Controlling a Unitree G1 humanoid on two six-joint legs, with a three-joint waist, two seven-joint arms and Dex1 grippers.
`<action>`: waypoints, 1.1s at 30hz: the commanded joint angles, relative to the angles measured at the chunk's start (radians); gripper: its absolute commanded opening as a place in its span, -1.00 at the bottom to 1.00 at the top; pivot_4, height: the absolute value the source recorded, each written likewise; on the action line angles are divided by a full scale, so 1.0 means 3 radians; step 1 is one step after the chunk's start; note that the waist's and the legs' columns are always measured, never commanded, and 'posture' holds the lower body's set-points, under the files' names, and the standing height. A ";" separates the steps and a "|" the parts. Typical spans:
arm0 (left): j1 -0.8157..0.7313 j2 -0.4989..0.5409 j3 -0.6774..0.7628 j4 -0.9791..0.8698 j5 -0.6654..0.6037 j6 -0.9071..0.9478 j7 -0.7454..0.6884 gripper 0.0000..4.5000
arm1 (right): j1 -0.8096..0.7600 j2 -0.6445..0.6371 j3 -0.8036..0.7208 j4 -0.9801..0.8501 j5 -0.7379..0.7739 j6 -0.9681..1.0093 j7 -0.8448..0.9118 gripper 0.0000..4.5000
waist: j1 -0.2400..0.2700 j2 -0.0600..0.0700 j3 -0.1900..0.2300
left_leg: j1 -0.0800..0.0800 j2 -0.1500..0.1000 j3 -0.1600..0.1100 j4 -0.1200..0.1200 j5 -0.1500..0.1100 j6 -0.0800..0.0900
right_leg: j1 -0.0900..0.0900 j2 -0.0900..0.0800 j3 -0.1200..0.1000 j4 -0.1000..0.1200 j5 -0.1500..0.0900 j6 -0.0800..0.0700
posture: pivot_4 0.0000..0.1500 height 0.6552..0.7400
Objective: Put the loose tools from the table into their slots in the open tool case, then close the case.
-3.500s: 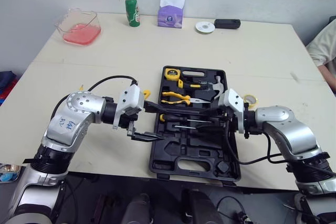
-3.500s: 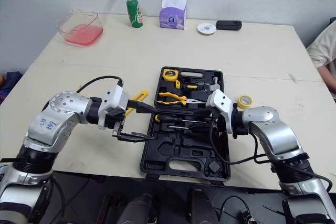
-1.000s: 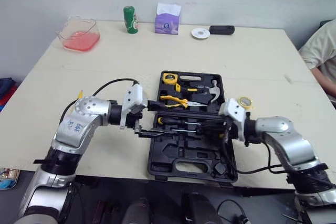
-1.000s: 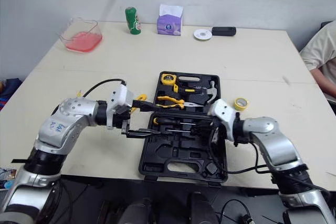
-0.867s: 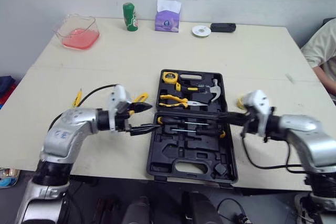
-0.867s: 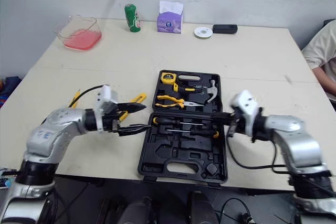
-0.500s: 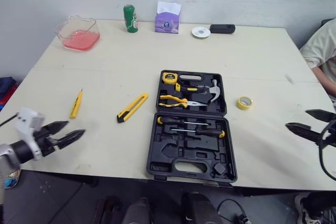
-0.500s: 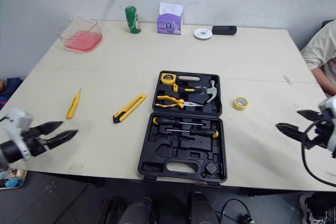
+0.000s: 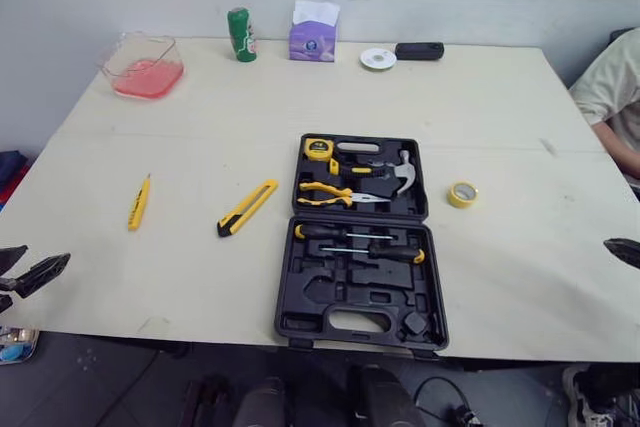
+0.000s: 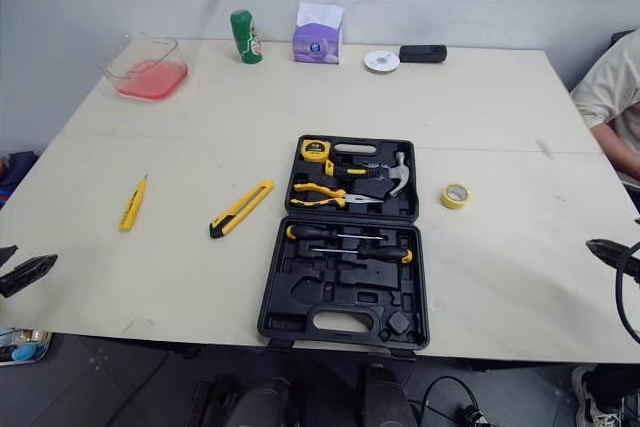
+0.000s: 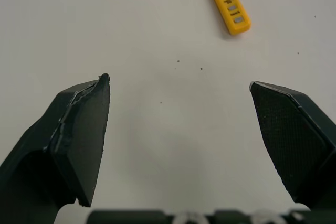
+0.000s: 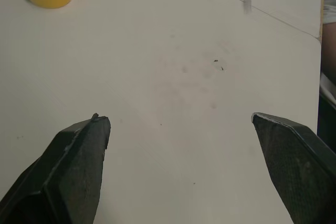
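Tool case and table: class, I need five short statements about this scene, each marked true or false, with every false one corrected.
1. The tool case lies open on the table. True.
2. The utility knife sits in a slot of the case. False: it lies on the table, to the robot's left of the case.
3. The tape roll lies on the table, to the robot's right of the case. True.
4. The left hand is shut on the tester pen. False: the hand is open and empty, and the pen lies on the table apart from it.
5. The hammer rests in the far half of the case. True.
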State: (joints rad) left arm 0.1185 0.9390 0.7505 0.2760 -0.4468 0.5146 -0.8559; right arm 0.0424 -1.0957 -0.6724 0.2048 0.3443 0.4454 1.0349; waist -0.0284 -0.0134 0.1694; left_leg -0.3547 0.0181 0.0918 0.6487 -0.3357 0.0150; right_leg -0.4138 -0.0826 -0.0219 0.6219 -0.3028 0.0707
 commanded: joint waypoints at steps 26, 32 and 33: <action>-0.2216 -0.0459 -0.1514 0.0735 0.0378 0.1325 0.1207 1.00 | -0.2854 0.1238 0.2610 -0.2004 0.1276 0.1130 0.0079 0.99 | 0.0051 -0.0027 0.0010 | -0.0009 -0.0002 -0.0009 0.0015 0.0036 -0.0016 | -0.0006 0.0003 -0.0016 0.0021 0.0004 0.0006 | 1.00 1.00; -0.2409 -0.0476 -0.1798 0.0842 0.0558 0.1729 0.1305 1.00 | -0.2898 0.1286 0.2676 -0.1949 0.1171 0.1034 0.0145 0.99 | 0.0085 -0.0022 0.0007 | -0.0012 -0.0008 -0.0004 0.0017 0.0032 -0.0010 | -0.0006 -0.0004 -0.0017 0.0020 0.0004 0.0008 | 1.00 1.00; -0.2445 -0.0493 -0.1810 0.0869 0.0579 0.1764 0.1330 1.00 | -0.2903 0.1305 0.2667 -0.1948 0.1175 0.1034 0.0132 0.99 | 0.0084 -0.0021 0.0007 | -0.0012 -0.0009 -0.0002 0.0020 0.0032 -0.0008 | -0.0006 -0.0004 -0.0017 0.0020 0.0005 0.0009 | 1.00 1.00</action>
State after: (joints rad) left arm -0.6298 0.8235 0.2385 0.4844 -0.2805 0.9806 -0.4644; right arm -0.8073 -0.7104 0.1492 -0.3725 0.6994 0.7793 1.0703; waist -0.0032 -0.0199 0.1715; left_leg -0.3585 0.0155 0.0912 0.6549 -0.3262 0.0127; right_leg -0.4157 -0.0839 -0.0268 0.6282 -0.3012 0.0737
